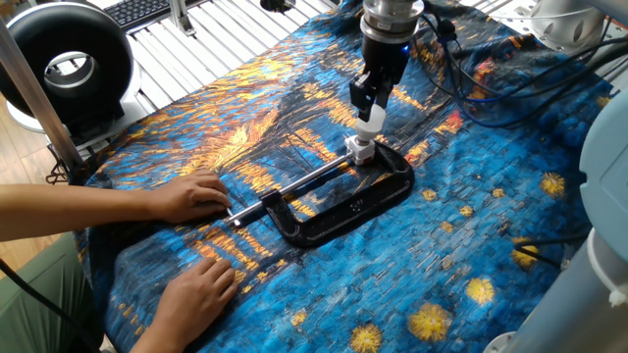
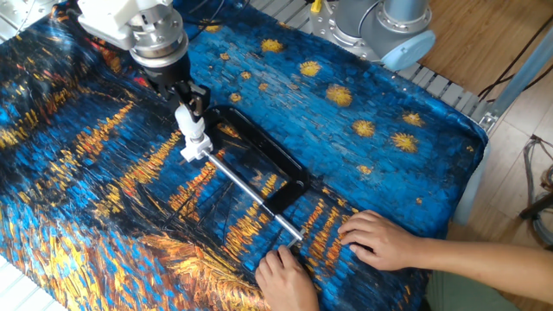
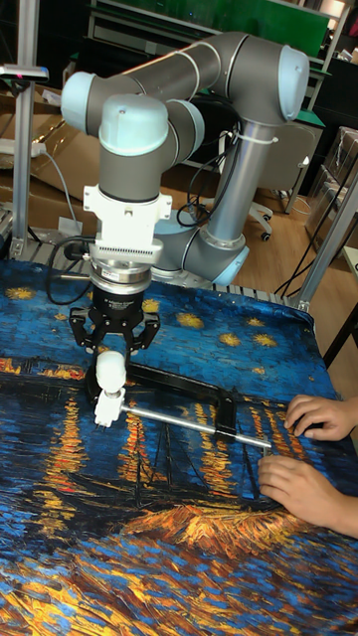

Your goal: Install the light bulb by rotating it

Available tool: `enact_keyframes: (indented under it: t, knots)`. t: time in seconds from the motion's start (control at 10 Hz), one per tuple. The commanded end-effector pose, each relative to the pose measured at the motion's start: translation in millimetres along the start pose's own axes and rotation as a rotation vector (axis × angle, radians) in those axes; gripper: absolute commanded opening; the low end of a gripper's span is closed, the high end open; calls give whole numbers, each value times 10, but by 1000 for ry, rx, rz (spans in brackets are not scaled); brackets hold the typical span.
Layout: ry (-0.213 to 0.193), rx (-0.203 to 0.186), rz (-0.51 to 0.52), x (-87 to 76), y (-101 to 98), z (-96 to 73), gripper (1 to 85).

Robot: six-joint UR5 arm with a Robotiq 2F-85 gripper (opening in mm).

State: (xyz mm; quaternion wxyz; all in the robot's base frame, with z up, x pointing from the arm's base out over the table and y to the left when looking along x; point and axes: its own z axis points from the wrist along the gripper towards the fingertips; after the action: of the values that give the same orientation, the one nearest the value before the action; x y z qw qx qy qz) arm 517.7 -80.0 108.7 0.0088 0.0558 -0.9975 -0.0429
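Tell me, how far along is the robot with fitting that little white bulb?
Not finished; done so far, it seems: the light bulb already stands upright on the small white socket block, which sits at the end of the black C-clamp. In hand: the gripper is closed around the bulb from above, while a person's hands rest by the clamp's bar. Left: turning it fully home and letting go. How deep it is threaded cannot be seen.

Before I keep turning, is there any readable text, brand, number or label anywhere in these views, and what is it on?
No text is readable in any view.
C-clamp: faint pale marks on its black frame, too small to read.
Keyboard at the far edge: keys visible, legends too blurred to read.
Gripper: printed lettering on its black body, too small to read.
Light bulb and painted cloth: no lettering visible.
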Motion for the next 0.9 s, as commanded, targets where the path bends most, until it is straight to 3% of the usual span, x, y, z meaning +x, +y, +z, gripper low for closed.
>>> enact_keyframes:
  t: [0.0, 0.4, 0.7, 0.8]
  knots:
    - [-7, 8, 26, -53, -65, -11, 473]
    - [3, 90, 60, -101, -137, 5, 417]
    - [14, 29, 65, -82, -38, -30, 453]
    - [47, -6, 45, -3, -1, -61, 557]
